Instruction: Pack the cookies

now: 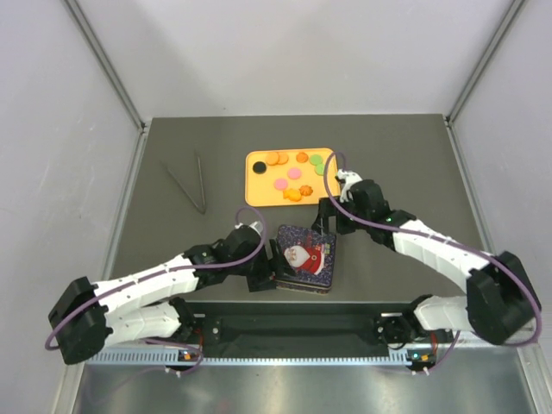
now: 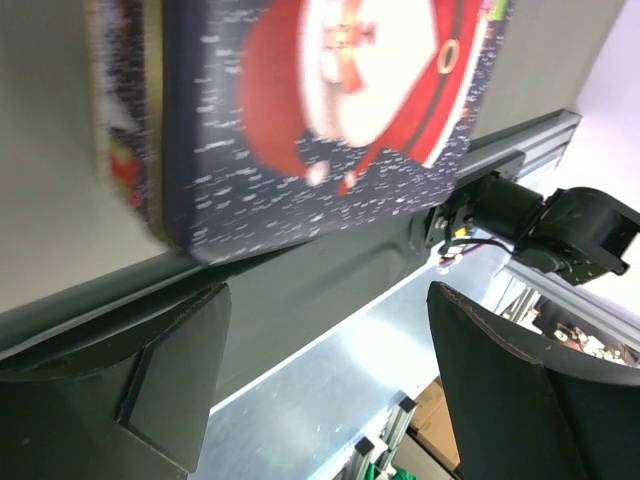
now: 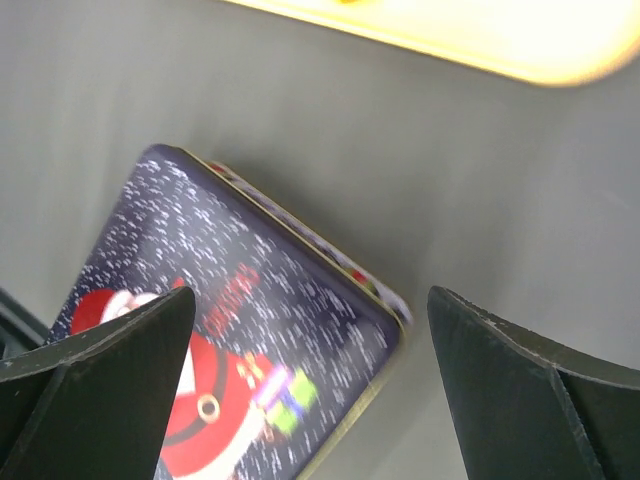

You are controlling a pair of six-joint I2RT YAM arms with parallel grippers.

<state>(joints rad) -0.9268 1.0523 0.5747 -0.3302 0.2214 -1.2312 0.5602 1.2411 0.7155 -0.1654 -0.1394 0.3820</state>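
The cookies point(image 1: 281, 183), small orange, pink, green and black discs, lie on an orange tray point(image 1: 255, 191) at mid-table. A closed dark blue tin with a Santa lid point(image 1: 306, 257) sits near the front edge. My left gripper point(image 1: 262, 278) is at the tin's near-left corner, open. In the left wrist view the tin point(image 2: 330, 110) lies beyond the gripper point(image 2: 330, 370), with nothing between the fingers. My right gripper point(image 1: 327, 222) hovers open over the tin's far-right corner. In the right wrist view the tin point(image 3: 230, 330) lies under the gripper point(image 3: 310, 390) and the tray's edge point(image 3: 480, 30) shows at the top.
Metal tongs point(image 1: 190, 183) lie on the dark table to the left of the tray. The arms' base rail point(image 1: 293, 332) runs along the near edge. White walls enclose the table on three sides.
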